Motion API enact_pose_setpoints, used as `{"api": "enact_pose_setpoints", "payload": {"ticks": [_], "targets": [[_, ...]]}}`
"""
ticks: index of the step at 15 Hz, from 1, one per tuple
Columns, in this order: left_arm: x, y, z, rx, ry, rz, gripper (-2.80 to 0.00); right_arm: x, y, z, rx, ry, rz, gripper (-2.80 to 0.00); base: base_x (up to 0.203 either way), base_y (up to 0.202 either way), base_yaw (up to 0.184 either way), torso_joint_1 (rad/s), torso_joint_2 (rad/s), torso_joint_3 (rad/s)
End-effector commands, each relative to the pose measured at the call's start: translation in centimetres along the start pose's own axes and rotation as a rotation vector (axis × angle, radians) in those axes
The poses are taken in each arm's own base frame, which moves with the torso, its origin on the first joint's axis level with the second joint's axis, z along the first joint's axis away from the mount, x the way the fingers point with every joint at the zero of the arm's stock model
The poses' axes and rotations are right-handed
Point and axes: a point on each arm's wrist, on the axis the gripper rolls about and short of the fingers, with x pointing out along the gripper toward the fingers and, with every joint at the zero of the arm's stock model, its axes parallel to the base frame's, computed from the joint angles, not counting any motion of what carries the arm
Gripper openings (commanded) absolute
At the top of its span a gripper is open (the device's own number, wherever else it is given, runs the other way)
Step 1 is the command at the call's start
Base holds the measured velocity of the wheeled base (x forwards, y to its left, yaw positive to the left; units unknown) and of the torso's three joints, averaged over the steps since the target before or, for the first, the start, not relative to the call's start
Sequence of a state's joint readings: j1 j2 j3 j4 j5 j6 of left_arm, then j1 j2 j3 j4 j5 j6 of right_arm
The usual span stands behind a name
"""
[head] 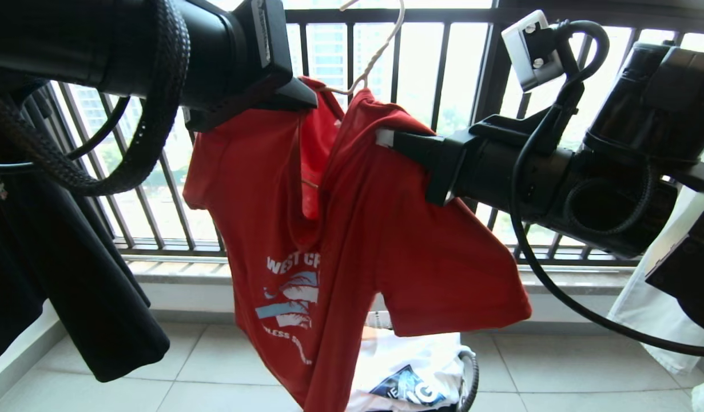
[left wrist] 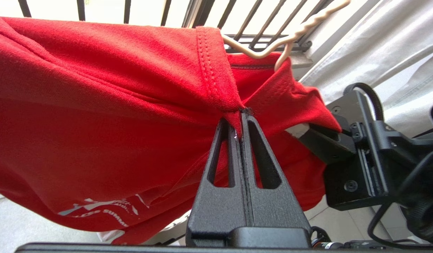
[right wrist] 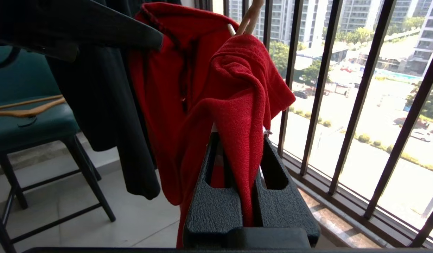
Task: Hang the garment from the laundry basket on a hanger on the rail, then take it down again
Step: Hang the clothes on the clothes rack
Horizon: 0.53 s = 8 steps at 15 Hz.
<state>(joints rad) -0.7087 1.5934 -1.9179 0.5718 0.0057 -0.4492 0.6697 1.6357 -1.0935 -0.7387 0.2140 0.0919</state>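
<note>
- Hanging from the hanger [head: 368, 57], the shirt [head: 352, 240] is up in the air in front of the railing [head: 443, 86], above the basket [head: 469, 372].
- It looks light, soft and limp; I judge it will sag and slip on the thin wire, so the seams near the collar are the best place to hold.
- The left hand [left wrist: 240, 114] is closed on a fold at the collar hem.
- The right hand [right wrist: 237, 140] is clamped on the cloth of the other shoulder.
</note>
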Motion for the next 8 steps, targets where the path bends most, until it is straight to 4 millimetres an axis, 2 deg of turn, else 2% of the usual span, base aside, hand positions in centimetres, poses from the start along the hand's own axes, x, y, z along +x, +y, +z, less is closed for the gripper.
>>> {"api": "enact_pose_setpoints", "payload": {"ticks": [1, 3, 6, 8], "targets": [[-0.2, -1.1, 0.4, 0.009, -0.053, -0.045, -2.80, 0.5, -0.3, -1.1, 0.001, -0.010, -0.002, -2.80, 0.000, 0.000, 0.000, 0.000, 0.00, 0.000], [-1.2, -2.1, 0.2, 0.020, -0.071, -0.062, -2.80, 0.3, -0.2, -0.6, -0.002, -0.027, -0.002, -2.80, 0.000, 0.000, 0.000, 0.000, 0.00, 0.000], [-3.8, -3.4, 0.3, 0.081, -0.101, -0.133, -2.80, 0.1, -0.1, -0.2, -0.008, -0.037, 0.005, -2.80, 0.000, 0.000, 0.000, 0.000, 0.00, 0.000], [-4.6, -4.1, 0.0, 0.103, -0.110, -0.145, -2.80, -0.2, 0.0, 0.2, -0.010, -0.046, 0.007, -2.80, 0.000, 0.000, 0.000, 0.000, 0.00, 0.000]]}}
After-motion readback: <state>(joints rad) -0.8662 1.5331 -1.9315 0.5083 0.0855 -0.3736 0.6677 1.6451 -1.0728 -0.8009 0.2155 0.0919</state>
